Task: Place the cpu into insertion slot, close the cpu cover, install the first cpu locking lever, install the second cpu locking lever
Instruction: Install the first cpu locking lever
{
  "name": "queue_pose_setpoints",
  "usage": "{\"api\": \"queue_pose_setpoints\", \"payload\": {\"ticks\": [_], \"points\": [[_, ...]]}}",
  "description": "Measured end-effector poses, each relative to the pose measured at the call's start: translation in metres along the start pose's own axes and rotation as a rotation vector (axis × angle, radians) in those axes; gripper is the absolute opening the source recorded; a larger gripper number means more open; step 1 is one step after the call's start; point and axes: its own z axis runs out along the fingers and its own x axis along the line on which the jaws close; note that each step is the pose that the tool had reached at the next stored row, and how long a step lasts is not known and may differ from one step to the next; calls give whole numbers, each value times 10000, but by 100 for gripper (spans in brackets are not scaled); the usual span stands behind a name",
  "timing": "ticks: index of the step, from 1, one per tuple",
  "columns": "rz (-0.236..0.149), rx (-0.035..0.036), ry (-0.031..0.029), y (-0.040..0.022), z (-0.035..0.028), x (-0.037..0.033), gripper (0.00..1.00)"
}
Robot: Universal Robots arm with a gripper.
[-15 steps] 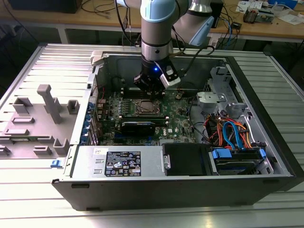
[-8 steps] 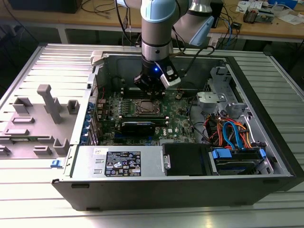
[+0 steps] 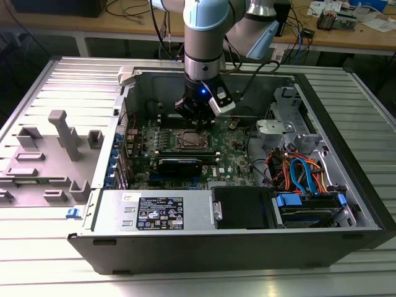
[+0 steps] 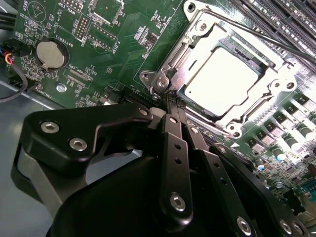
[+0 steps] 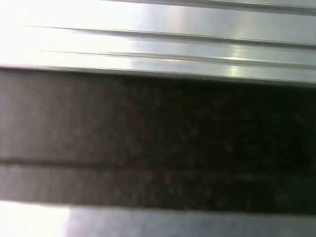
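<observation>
With jaws closed at socket edge | 1 cpu seated | 1 cpu cover down

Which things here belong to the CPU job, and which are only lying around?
Belong to the job:
- cpu, seated in the socket
- cpu cover, down around it
- gripper, fingers together at the socket's corner

Just lying about:
- coin battery
- long black card
- orange and blue cables
- grey plastic fixture outside the case

ribbed metal table | wooden bench behind — cables strewn
</observation>
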Motion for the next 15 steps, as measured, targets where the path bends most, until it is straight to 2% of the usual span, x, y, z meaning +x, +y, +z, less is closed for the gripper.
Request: {"api": "queue_pose_setpoints", "payload": {"ticks": [3,4,5,8,15], "points": [[-12,-218,-16,1,3,0,11],[-12,-254,-18,2,0,0,11],[-11,-264,-24,4,-8,-1,11],[-13,-253,-17,7,-108,-4,11],[-12,-252,-17,-36,-111,-1,11]]}}
